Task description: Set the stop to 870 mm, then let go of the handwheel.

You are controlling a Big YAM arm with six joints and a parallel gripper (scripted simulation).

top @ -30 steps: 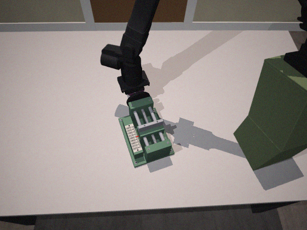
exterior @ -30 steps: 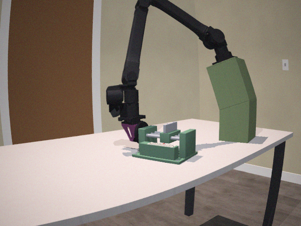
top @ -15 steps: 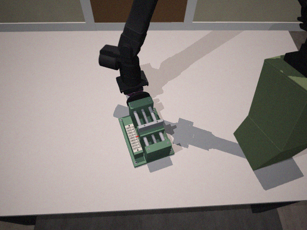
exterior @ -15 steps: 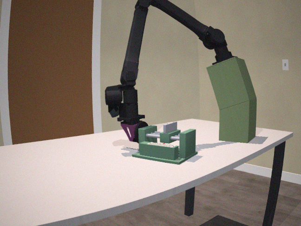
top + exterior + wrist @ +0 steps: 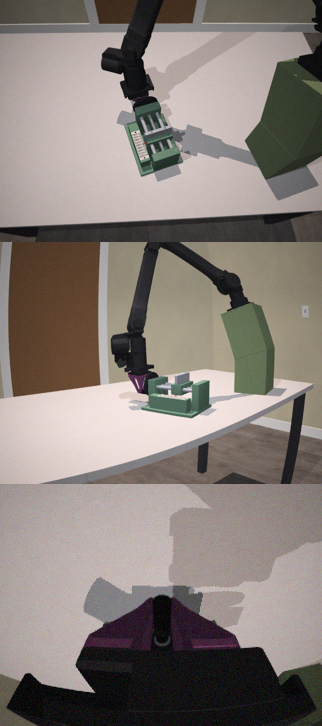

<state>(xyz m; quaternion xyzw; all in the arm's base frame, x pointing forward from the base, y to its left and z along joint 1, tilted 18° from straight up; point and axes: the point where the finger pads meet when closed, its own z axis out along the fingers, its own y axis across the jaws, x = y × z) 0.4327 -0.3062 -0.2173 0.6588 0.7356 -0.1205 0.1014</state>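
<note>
You've got a green fixture [image 5: 166, 159] with silver rods [image 5: 143, 124], a grey stop [image 5: 158, 131] and a white scale strip [image 5: 138, 145] with a red pointer [image 5: 143, 143]. Black handwheel [image 5: 145, 100], purple gripper [image 5: 139, 384], black arm [image 5: 141, 294], white table [image 5: 64, 156], green pedestal [image 5: 249, 351].

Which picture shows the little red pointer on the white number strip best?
The top view: the red pointer shows against the white scale strip. The exterior view shows only a red speck; the wrist view misses it.
</note>
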